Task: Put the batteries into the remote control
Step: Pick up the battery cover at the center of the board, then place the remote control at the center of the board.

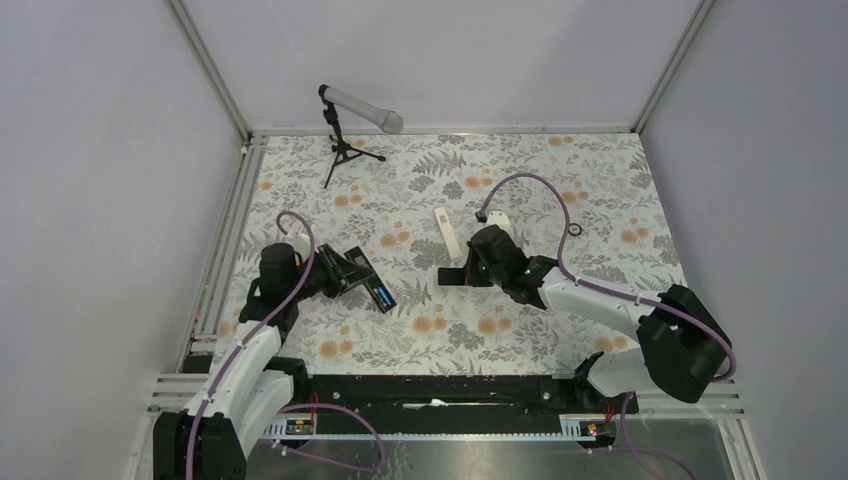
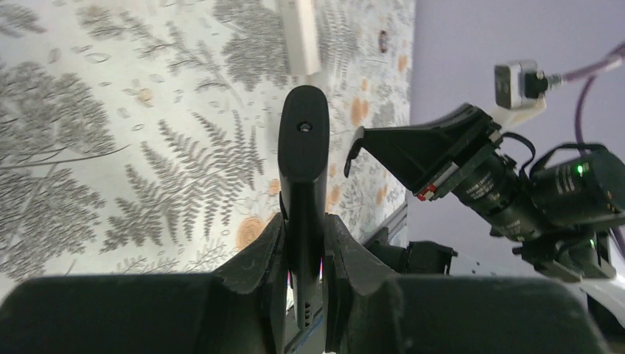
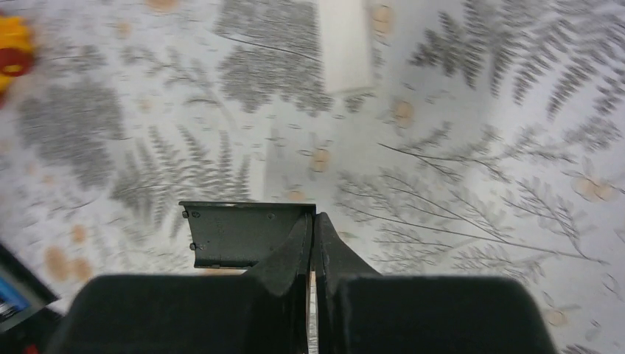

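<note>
While the left gripper [image 2: 304, 237] clamps the remote [image 2: 304, 144], the right gripper [image 3: 312, 230] pinches a black cover [image 3: 239, 236]

Soft, even light, faint shadows. Right wrist view: the desk [image 3: 479, 147] smears with motion blur, worst toward 9 o'clock; the black cover [image 3: 243, 234] is sharp. Left wrist view: remote control [image 2: 304, 147] crisp, left pincer [image 2: 304, 236] dark and defocused at 6 o'clock.

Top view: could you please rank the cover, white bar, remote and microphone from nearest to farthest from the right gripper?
1. Cover, held in the right gripper, sticking out to its left.
2. White bar, just beyond the gripper.
3. Remote, off to the left, in the left gripper.
4. Microphone, far back left, on its stand.
</note>
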Available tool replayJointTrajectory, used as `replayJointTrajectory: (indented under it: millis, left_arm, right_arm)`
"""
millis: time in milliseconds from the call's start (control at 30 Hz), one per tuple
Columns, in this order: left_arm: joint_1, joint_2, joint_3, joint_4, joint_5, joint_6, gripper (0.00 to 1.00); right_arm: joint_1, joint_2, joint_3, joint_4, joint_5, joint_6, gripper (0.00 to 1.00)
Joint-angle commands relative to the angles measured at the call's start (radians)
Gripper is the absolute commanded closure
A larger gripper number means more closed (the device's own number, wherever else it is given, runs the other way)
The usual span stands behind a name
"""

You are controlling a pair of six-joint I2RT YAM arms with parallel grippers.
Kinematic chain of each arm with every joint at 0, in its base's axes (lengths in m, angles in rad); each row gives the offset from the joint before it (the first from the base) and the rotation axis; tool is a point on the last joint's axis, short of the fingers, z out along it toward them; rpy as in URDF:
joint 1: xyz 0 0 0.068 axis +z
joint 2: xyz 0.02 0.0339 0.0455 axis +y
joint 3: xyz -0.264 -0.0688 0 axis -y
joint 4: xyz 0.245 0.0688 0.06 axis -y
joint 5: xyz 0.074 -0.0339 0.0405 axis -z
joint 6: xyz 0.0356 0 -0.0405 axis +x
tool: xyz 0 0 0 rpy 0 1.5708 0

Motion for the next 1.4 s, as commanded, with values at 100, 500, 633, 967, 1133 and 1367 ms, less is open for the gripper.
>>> replayJointTrajectory:
  millis: [100,500,633,967,1133,1367]
  left_arm:
    - [-0.005,-0.096,0.057,0.197,0.156,0.02,1.0]
    - [-0.075,-0.087,0.059,0.186,0.057,0.08,1.0]
    - [-0.105,-0.074,0.049,0.24,0.043,0.064,1.0]
    - [-0.147,0.007,-0.025,0.301,-0.109,-0.021,1.0]
    - [-0.166,0.049,-0.029,0.338,-0.133,-0.039,1.0]
    - [-0.192,0.09,-0.038,0.352,-0.158,-0.044,0.98]
  right_arm:
    - [0.003,-0.055,0.064,0.116,-0.318,-0.071,1.0]
    - [-0.099,0.095,0.286,-0.144,-0.752,0.061,1.0]
    - [-0.111,0.172,0.331,-0.186,-0.91,0.134,1.0]
    - [-0.112,0.221,0.289,-0.164,-0.837,0.281,1.0]
    - [-0.111,0.218,0.239,-0.08,-0.849,0.411,1.0]
    - [-0.12,0.208,0.169,0.001,-0.858,0.503,1.0]
